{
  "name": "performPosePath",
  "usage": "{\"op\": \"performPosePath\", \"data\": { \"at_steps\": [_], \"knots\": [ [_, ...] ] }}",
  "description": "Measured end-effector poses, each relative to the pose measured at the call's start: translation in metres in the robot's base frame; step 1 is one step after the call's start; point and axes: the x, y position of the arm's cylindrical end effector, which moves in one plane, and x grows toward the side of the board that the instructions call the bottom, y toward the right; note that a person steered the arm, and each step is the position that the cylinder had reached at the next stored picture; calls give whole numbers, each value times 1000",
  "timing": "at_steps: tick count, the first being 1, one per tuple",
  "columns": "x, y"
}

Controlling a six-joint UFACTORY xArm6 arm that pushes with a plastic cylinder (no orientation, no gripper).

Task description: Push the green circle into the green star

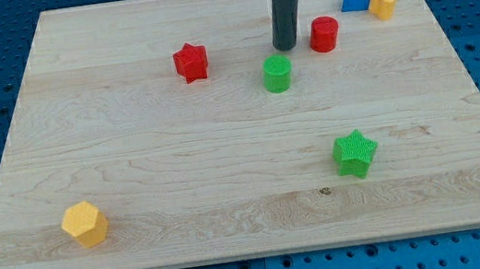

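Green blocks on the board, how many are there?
2. The green circle sits near the view's top centre, just below my tip. The green star lies toward the view's lower right. None seems hidden.

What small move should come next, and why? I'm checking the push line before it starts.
Probably push my tip toward the view's bottom and slightly left, into the green circle. The tip sits just above the circle, a little to its right, and the green star lies below and right of the circle, so nudging the tip slightly left first might aim the push better.
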Motion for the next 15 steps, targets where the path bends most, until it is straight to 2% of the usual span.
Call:
{"op": "performPosePath", "data": {
  "at_steps": [2,4,7,9,15],
  "knots": [
    [52,-42],
    [53,-76],
    [60,-73],
    [87,-46],
    [174,-28]
  ]
}}
